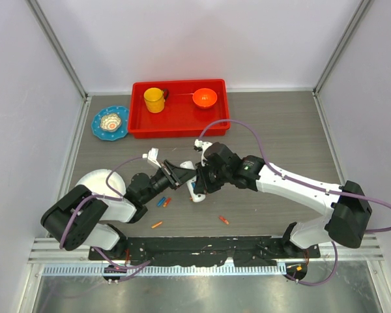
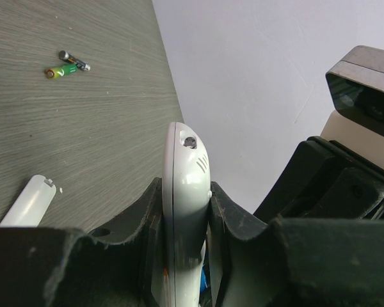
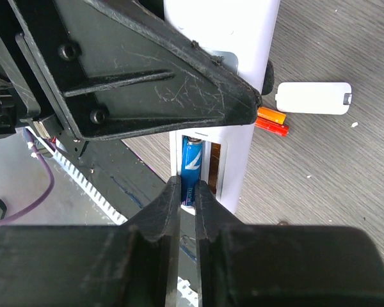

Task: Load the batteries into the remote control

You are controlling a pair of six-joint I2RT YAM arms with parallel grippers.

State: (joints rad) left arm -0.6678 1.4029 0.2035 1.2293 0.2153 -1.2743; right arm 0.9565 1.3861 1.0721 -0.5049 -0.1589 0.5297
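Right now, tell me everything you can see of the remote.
The remote is slim white plastic with a rounded end, turned on edge, clamped by the jaws of the left gripper. Its battery bay is open, cover lying apart on the table; one blue battery sits inside, the right gripper closed around its end.

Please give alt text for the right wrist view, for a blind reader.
The right fingers pinch a blue battery in the white remote's open compartment. A white cover and two orange batteries lie on the table nearby.
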